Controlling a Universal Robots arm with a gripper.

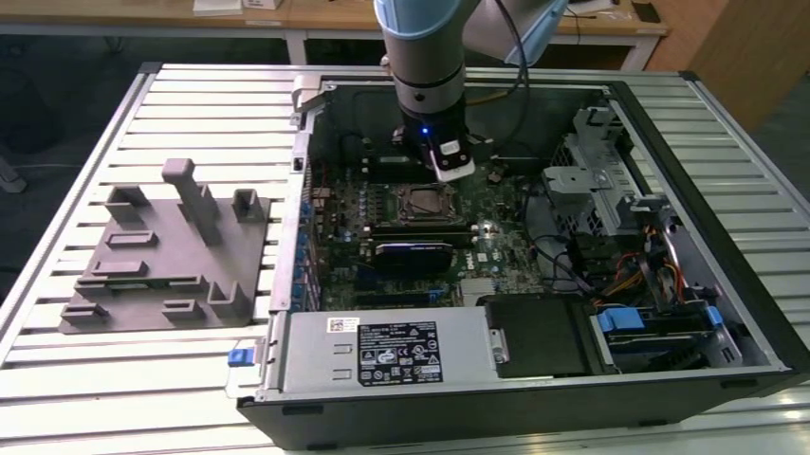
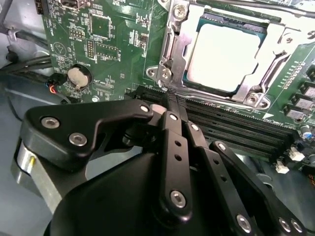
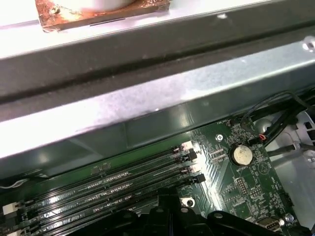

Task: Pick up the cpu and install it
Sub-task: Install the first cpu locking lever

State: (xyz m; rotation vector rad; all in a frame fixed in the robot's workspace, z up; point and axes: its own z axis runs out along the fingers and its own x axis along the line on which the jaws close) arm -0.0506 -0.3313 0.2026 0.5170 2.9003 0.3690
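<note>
1. The cpu (image 2: pixel 224 56) sits flat in the socket (image 2: pixel 173 54) on the motherboard (image 2: pixel 106 44), its pale silvery top facing up and framed on all sides by the socket's metal bracket. In the exterior view the socket (image 1: pixel 422 201) lies near the middle of the motherboard (image 1: pixel 506 251), inside the open computer case (image 1: pixel 708 171).

2. The tool (image 2: pixel 172 101) hangs just beside the socket, over the dark memory slots (image 2: pixel 236 128) that run along one edge of the socket. Its black fingers (image 2: pixel 170 142) are drawn tight together with no gap visible between the tips, and they hold nothing. The tips are apart from the cpu.

3. In the exterior view the arm (image 1: pixel 428 66) comes down into the case and the tool (image 1: pixel 452 166) is just beyond the socket, towards the far wall of the case.

4. A round coin battery (image 2: pixel 77 75) sits on the motherboard, well apart from the socket off towards one end of the memory slots. The first wrist view shows the same battery (image 3: pixel 241 154) near the ends of the memory slots (image 3: pixel 123 184).

5. A large grey fixture (image 1: pixel 165 251) with upright tabs rests on the slatted tabletop (image 1: pixel 76 370), outside the case and well apart from the socket, on the exterior view's left.
</note>
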